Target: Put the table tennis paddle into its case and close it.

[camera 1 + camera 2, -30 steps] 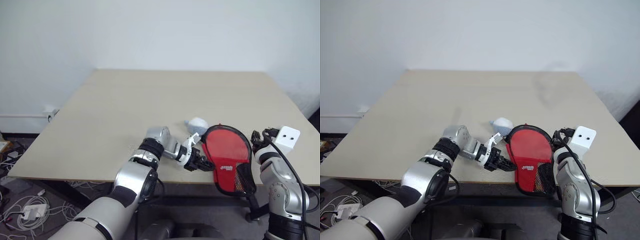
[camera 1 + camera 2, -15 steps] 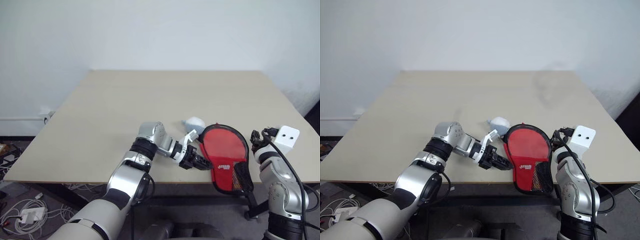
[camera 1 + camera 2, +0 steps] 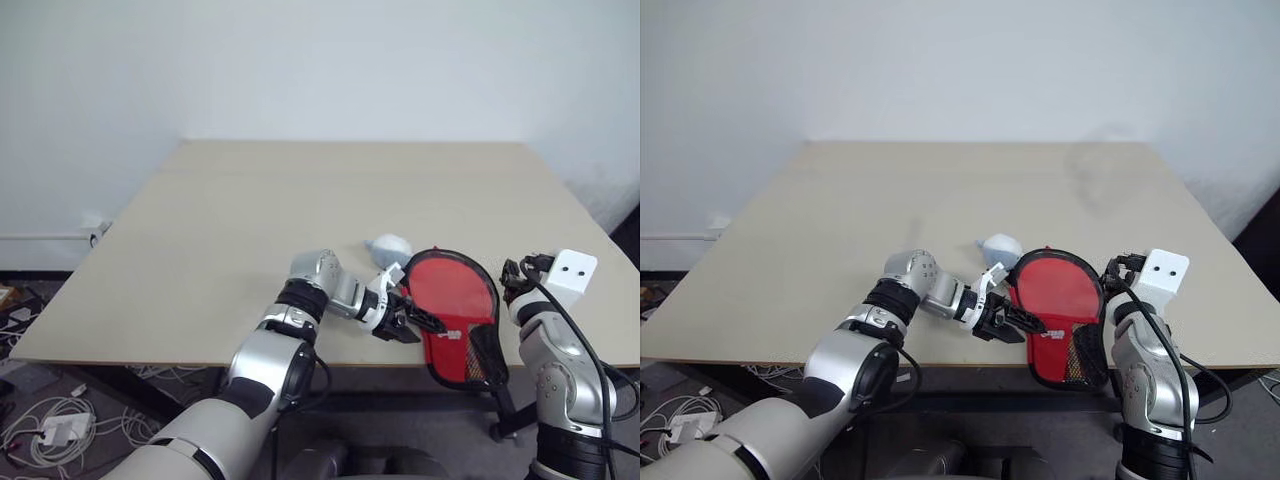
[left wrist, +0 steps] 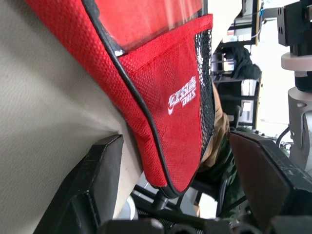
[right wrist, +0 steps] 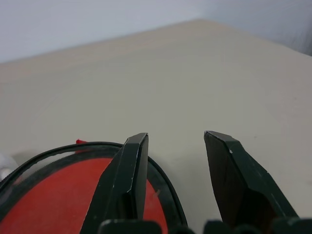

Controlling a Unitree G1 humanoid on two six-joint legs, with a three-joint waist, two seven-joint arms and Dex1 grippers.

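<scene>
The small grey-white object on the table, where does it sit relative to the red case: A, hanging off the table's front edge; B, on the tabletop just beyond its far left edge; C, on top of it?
B: the small grey-white object rests on the table just beyond the case.

A plain lab or test room: a bare pale wooden bench (image 3: 300, 200) stands against an unadorned white wall (image 3: 300, 60), with loose cables and a power strip (image 3: 45, 420) on the floor below the bench's near left corner.
</scene>
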